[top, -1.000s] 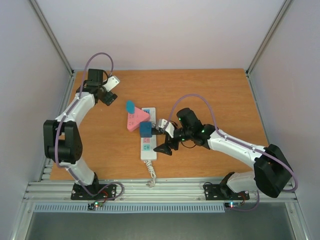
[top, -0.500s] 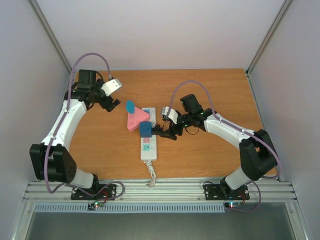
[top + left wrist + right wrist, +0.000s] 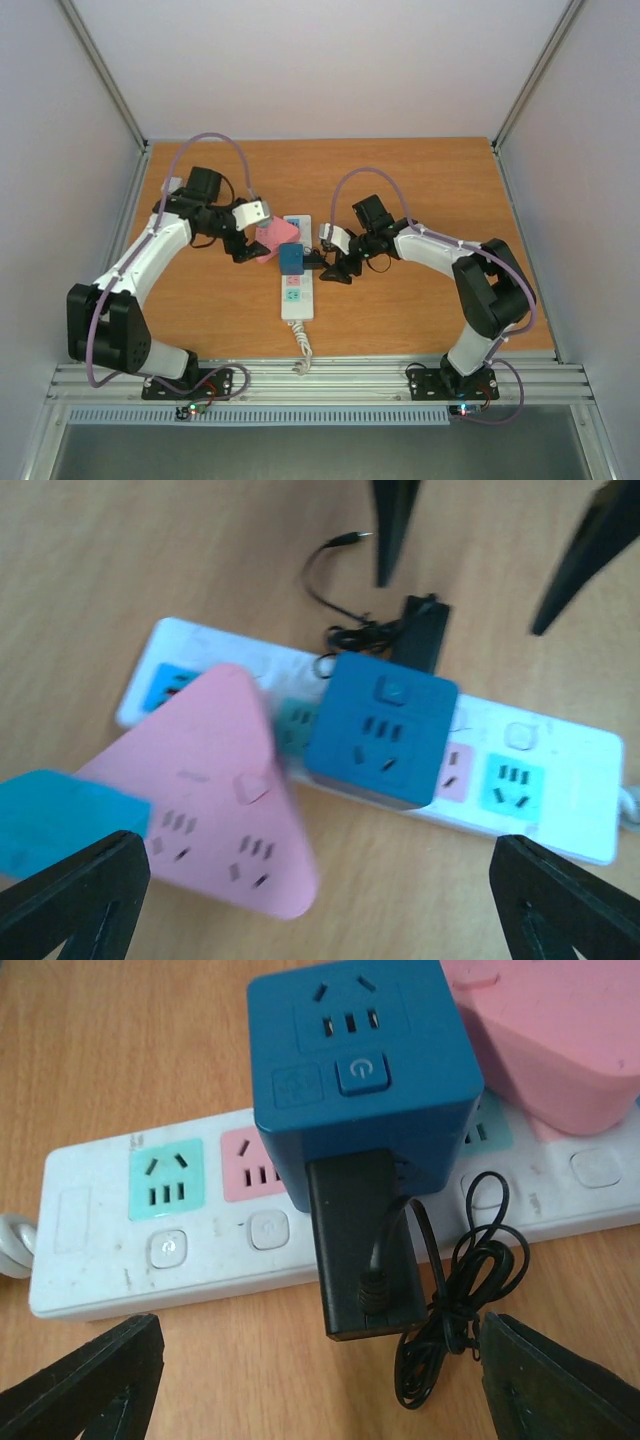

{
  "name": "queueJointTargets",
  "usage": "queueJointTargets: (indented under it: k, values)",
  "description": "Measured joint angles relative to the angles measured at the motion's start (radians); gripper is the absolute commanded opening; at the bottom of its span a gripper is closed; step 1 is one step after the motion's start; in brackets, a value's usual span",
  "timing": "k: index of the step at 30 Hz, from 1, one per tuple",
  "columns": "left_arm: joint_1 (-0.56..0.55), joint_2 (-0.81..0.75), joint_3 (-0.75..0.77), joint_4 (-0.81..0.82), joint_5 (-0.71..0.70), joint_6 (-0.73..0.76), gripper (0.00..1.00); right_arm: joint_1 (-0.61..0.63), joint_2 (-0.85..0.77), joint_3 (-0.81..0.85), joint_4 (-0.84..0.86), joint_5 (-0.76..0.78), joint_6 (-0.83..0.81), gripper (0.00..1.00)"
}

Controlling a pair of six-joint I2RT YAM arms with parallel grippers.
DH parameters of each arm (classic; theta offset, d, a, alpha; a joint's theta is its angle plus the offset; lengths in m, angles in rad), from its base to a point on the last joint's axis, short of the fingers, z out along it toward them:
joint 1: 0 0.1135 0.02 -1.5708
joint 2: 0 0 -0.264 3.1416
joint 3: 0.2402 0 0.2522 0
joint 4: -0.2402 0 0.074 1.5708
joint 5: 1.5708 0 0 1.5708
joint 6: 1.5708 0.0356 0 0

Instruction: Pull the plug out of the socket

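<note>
The left hand (image 3: pixel 315 845) hovers over the pink block (image 3: pixel 220 790), fingers wide apart; the white socket (image 3: pixel 297 300) lies near the middle of the table (image 3: pixel 430 180); the right hand (image 3: pixel 320 1332), spread wide too, faces the black plug (image 3: pixel 350 1250) in the blue cube (image 3: pixel 360 1050); I think it should pinch the plug's sides and pull straight back; the wooden table looks smooth; pale walls (image 3: pixel 300 70) stand around.

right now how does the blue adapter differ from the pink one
The blue adapter is a cube; the pink adapter is a flat triangle. The blue adapter has a black plug in its side; the pink adapter shows none. The blue adapter sits midway along the power strip; the pink adapter overhangs its edge. Both rest on it.
</note>
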Motion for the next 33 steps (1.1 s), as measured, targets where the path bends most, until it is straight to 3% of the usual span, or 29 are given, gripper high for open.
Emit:
queueJointTargets:
  k: [6,13,33]
  values:
    - [-0.08,0.055,-0.023,0.011,0.047,0.006,0.95,0.0,0.054,0.004,0.021,0.0,-0.01,0.81]
    - [-0.095,0.08,-0.027,0.057,0.058,-0.002,0.94,0.0,0.084,0.036,0.06,0.0,-0.011,0.74]
    - [-0.103,0.093,-0.123,0.118,0.063,0.015,0.89,0.013,0.13,0.0,0.15,-0.022,-0.023,0.36]
